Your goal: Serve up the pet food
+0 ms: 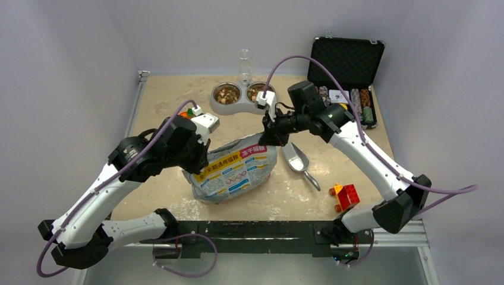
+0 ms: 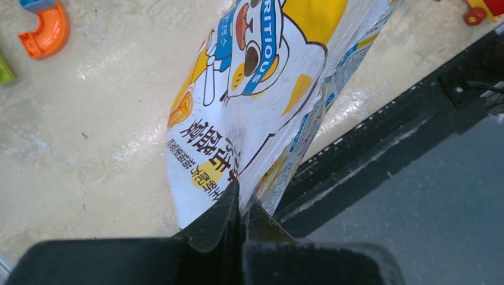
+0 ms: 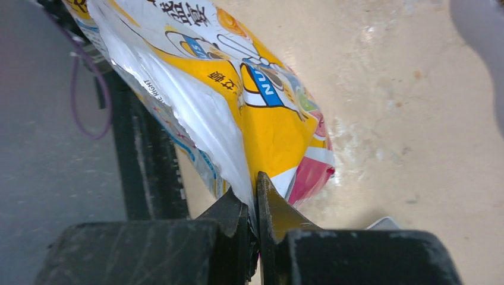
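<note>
The white, pink and yellow printed foil bag (image 1: 235,172) lies at the table's middle, held at both upper corners. My left gripper (image 1: 199,159) is shut on its left edge; the left wrist view shows the bag (image 2: 255,89) pinched between the closed tips of that gripper (image 2: 241,199). My right gripper (image 1: 268,138) is shut on the right corner; the right wrist view shows the foil (image 3: 238,101) clamped in that gripper (image 3: 255,190). Brown pet food (image 1: 227,93) fills the left bowl of a grey double bowl (image 1: 238,108). The right bowl is partly hidden behind my right wrist.
A metal scoop (image 1: 297,160) lies right of the bag. An open black case of poker chips (image 1: 347,65) stands at the back right. A clear bottle (image 1: 244,65) rises behind the bowls. Red and yellow bricks (image 1: 346,196) lie near the front right, and an orange toy (image 2: 44,29) lies at the left.
</note>
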